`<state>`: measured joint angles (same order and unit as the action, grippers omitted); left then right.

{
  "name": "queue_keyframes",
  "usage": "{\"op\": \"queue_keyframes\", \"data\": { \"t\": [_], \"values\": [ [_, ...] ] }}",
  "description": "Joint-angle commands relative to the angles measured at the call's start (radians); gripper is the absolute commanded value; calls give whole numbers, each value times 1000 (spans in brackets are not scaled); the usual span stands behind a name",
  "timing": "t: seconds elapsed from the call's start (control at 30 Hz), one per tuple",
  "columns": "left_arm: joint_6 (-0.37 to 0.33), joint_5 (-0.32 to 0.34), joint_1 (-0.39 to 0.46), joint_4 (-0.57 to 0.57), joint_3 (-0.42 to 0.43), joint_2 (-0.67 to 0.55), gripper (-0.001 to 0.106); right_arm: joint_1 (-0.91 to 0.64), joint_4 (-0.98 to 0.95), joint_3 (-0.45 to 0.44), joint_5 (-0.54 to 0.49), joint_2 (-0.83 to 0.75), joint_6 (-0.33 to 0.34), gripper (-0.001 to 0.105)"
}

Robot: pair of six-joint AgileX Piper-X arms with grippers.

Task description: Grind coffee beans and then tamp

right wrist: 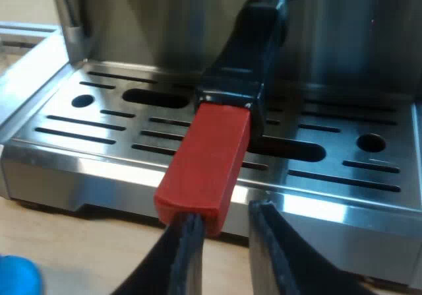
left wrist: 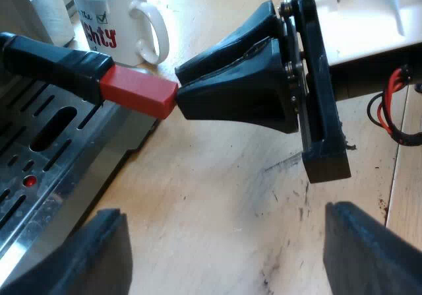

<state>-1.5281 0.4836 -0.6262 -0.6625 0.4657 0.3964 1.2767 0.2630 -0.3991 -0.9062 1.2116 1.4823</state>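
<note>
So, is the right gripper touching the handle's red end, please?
Touching: in the left wrist view the red end butts against the tip of the right gripper, no gap.

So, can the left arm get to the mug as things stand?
Probably not straight on. The left gripper has open jaws, but the handle's red end and the right gripper at its tip lie across the way to the mug.

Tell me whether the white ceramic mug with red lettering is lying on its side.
No, the white mug stands upright on the wooden table beside the steel drip tray.
</note>
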Motion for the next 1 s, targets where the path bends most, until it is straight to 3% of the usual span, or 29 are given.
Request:
{"op": "queue_keyframes", "data": {
  "t": [0.03,0.47,0.83,1.0],
  "values": [
    [8,6,-4,18,-1,-3,64,-41,52,-10,-67,-2,-2,21],
    [8,6,-4,18,-1,-3,64,-12,45,-10,-69,-2,11,21],
    [8,6,-4,18,-1,-3,64,117,-139,-10,-97,-2,-7,21],
    [8,6,-4,18,-1,-3,64,172,-228,-10,-165,-30,-109,21]
  ]
}}
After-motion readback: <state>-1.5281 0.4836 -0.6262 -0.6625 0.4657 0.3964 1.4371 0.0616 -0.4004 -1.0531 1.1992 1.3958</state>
